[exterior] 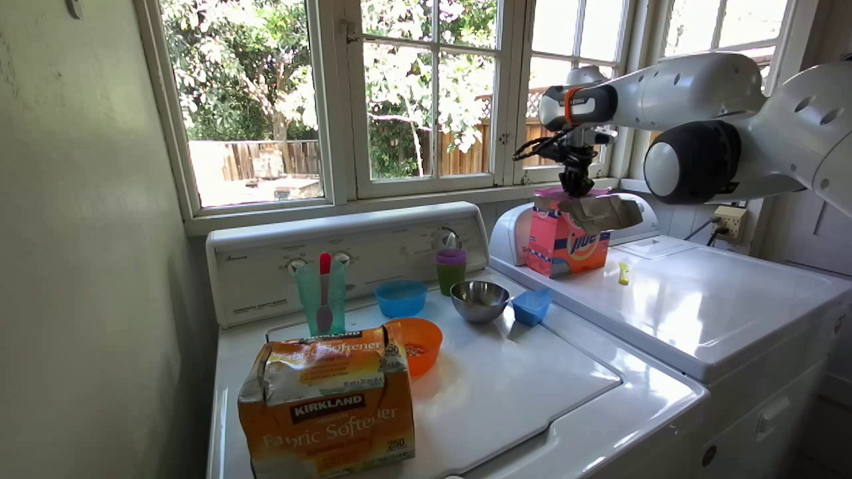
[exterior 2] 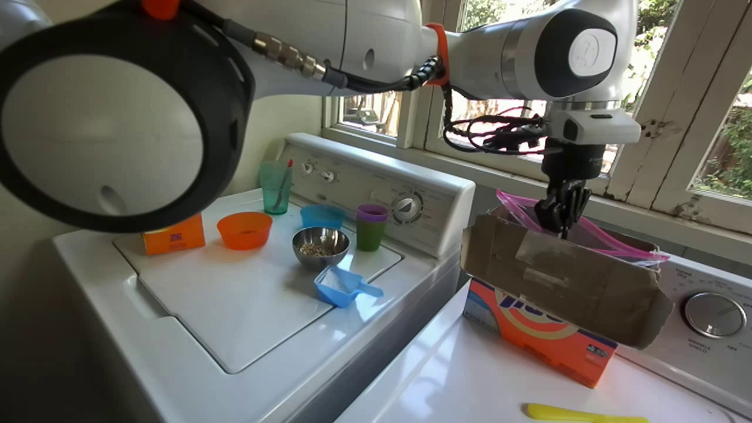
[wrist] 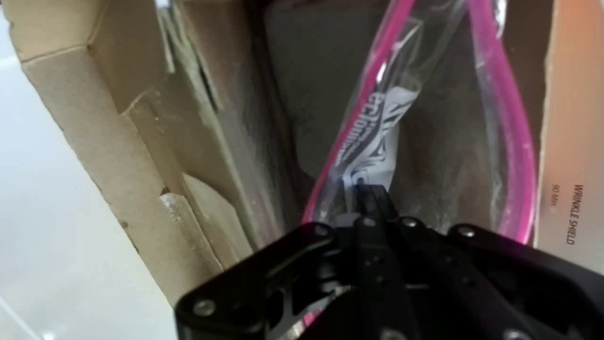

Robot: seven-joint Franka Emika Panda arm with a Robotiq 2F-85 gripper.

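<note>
My gripper [wrist: 376, 189] is shut, its black fingertips together in the mouth of a clear zip bag [wrist: 524, 156] with pink edges. Nothing shows between the fingers. White printed lettering on the bag lies just beyond the tips. An orange detergent box [exterior: 569, 243] surrounds the bag, and its torn brown flap [exterior 2: 558, 276] hangs outward at the front. In both exterior views the gripper [exterior 2: 563, 229] points straight down over the open box top. From outside, the bag and box flap partly hide the fingertips. How full the bag is I cannot tell.
A yellow utensil [exterior 2: 581, 413] lies before the box on the dryer. On the washer stand a blue scoop [exterior 2: 346, 288] with white powder, a steel bowl [exterior: 480, 303], orange bowl [exterior 2: 245, 232], blue bowl [exterior: 401, 299], green cup [exterior 2: 371, 232], teal cup [exterior 2: 275, 188] and softener box [exterior: 333, 426].
</note>
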